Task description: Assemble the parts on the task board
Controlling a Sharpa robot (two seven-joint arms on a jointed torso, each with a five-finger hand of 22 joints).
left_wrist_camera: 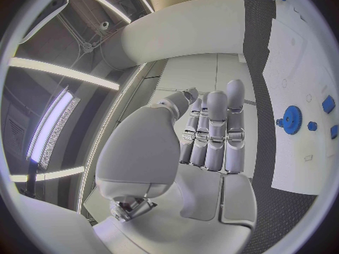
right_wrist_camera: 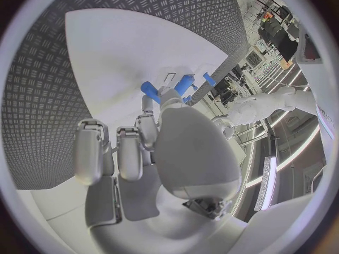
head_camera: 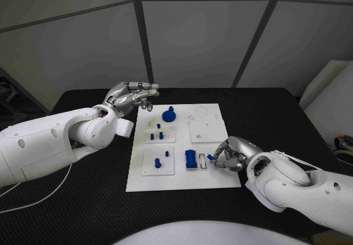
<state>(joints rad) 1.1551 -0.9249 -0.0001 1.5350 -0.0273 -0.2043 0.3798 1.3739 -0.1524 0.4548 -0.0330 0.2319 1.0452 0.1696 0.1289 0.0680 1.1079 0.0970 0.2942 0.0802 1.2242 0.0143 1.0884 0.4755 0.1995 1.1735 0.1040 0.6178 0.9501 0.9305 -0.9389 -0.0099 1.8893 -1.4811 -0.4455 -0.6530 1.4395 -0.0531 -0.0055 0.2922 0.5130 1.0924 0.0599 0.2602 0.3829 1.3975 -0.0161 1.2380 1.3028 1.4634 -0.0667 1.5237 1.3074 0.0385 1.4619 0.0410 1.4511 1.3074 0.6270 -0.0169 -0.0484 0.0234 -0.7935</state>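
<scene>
The white task board (head_camera: 184,178) lies in the middle of the black table. A blue gear (head_camera: 170,115) stands at its far end, also seen in the left wrist view as the gear (left_wrist_camera: 290,119). Small blue pegs (head_camera: 156,135) stand in the middle block, and two more (head_camera: 157,163) in the near left block. A blue block (head_camera: 191,158) stands near the middle of the board's near half. My right hand (head_camera: 229,154) is curled beside it, its fingertips pinching a small blue part (head_camera: 209,156); this part (right_wrist_camera: 150,88) shows just past the fingers. My left hand (head_camera: 132,96) hovers above the board's far left corner, fingers extended, holding nothing.
A square white plate (head_camera: 205,130) sits on the board's right half, above my right hand. Black table (head_camera: 279,117) surrounds the board on all sides. A thin white cable (head_camera: 44,196) trails on the table at the near left.
</scene>
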